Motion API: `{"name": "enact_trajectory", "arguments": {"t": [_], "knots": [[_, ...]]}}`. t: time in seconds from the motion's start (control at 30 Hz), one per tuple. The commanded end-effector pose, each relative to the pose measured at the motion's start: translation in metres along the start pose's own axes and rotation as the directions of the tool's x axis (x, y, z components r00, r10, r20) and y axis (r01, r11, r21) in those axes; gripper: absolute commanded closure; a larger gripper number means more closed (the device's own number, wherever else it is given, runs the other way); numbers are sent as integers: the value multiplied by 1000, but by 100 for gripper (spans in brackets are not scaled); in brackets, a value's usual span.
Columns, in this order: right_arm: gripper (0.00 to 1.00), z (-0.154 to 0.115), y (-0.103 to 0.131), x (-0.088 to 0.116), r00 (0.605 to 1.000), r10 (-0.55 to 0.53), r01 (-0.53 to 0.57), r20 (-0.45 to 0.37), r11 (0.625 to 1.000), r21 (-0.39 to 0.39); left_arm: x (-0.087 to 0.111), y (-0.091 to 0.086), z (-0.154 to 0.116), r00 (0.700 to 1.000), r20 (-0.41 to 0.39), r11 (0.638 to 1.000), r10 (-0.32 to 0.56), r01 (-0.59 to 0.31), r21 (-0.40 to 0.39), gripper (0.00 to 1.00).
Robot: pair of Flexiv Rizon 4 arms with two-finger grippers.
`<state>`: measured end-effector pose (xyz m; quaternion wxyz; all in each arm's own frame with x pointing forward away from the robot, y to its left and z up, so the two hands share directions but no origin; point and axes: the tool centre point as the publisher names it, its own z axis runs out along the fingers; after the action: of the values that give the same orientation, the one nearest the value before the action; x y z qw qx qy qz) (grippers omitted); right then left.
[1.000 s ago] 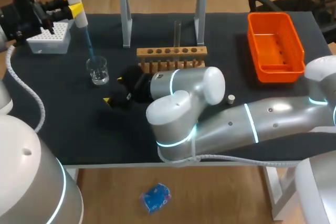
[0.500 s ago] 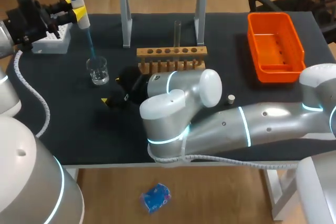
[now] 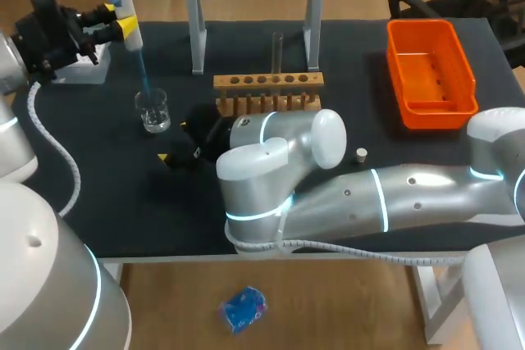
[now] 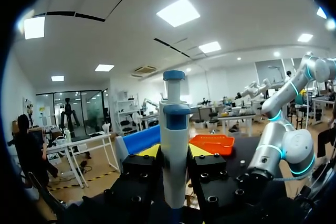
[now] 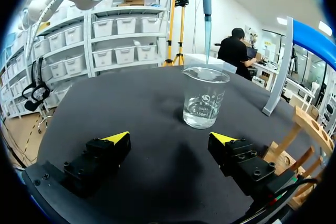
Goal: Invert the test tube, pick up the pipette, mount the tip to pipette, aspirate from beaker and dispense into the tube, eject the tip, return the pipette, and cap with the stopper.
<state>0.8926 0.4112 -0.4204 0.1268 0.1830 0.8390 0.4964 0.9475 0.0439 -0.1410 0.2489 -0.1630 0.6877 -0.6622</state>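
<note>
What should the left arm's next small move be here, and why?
Probably lower the pipette straight down. The left gripper is shut on it, and its blue tip hangs just above the rim of the beaker, not in the liquid at the bottom. The right gripper is open, short of the beaker, clear of that path.
</note>
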Motion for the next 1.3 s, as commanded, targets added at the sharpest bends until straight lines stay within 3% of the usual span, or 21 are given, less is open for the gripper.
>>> {"name": "enact_trajectory", "arguments": {"t": [0.03,0.67,1.3], "knots": [[0,1,0,1,1000,-1,1,3,1000,3,-4,11,4,1000,0,1000,-14,14,3,100],[0,1,0,1,1000,-1,1,3,1000,3,-7,50,5,996,23,996,-84,84,-6,100],[0,1,0,1,1000,-1,1,3,1000,3,-6,74,-2,991,45,992,-124,125,-20,100]]}}
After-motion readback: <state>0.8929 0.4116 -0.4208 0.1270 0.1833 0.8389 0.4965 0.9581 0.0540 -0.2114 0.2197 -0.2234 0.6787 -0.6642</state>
